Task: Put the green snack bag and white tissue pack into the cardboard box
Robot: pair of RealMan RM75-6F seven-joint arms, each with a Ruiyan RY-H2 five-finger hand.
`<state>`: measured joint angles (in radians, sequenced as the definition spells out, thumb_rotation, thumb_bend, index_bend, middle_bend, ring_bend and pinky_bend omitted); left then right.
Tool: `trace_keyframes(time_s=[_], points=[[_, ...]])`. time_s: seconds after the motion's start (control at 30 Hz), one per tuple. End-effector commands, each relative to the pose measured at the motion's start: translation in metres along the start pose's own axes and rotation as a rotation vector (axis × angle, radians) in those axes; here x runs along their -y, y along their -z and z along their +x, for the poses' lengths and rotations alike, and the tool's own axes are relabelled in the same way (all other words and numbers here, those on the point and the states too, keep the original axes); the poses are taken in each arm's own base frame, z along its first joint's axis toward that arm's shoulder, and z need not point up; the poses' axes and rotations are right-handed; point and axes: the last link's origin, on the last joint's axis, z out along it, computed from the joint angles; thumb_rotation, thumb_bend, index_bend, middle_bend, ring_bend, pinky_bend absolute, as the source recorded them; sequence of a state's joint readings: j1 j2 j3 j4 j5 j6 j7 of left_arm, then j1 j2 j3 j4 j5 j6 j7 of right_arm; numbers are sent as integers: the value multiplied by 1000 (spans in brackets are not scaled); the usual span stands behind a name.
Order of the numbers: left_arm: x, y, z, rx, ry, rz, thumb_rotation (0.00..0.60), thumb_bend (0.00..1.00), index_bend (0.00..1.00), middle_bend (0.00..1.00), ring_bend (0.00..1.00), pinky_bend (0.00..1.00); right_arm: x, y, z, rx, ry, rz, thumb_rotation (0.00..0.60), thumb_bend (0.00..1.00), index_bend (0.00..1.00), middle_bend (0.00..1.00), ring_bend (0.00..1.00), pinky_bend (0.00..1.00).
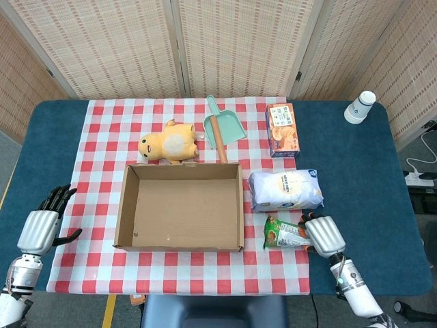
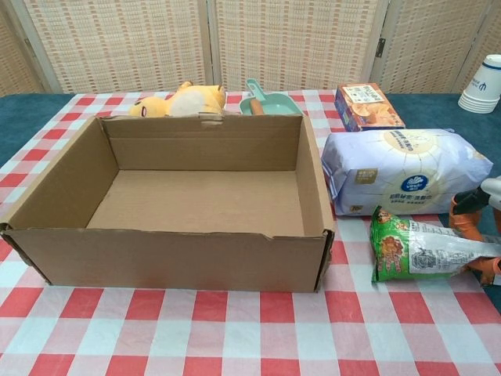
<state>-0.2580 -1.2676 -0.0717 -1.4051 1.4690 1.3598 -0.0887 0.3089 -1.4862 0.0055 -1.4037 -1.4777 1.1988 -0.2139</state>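
The green snack bag (image 1: 281, 234) (image 2: 419, 251) lies on the checked cloth, just right of the cardboard box's (image 1: 179, 244) (image 2: 172, 254) front corner. My right hand (image 1: 323, 234) (image 2: 479, 223) grips the bag's right end, with fingers above it and the thumb below. Directly behind the bag lies the white tissue pack (image 1: 285, 190) (image 2: 403, 171), flat and untouched. Nothing is inside the box. My left hand (image 1: 41, 229) hovers with fingers spread over the blue table edge, left of the box. It holds nothing and appears only in the head view.
Behind the box lie a yellow plush toy (image 1: 169, 143) (image 2: 176, 102) and a green dustpan (image 1: 222, 128) (image 2: 266, 102). An orange snack carton (image 1: 283, 130) (image 2: 366, 107) sits behind the tissue pack. Stacked paper cups (image 1: 360, 106) (image 2: 484, 82) stand at the far right.
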Motion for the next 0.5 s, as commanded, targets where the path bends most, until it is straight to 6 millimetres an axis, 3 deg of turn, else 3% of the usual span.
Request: trace_keyframes(time_s=[0.03,0.5], points=[[0,0,0,0,0,0,600,188,104,28,0,226,1,0,0,-9,1,2,600,259,787,514,479,642],[0,0,1,-5,3,1,600,188,104,28,0,227,2,0,4,-48,-15,13,600,287,909,618,598,771]])
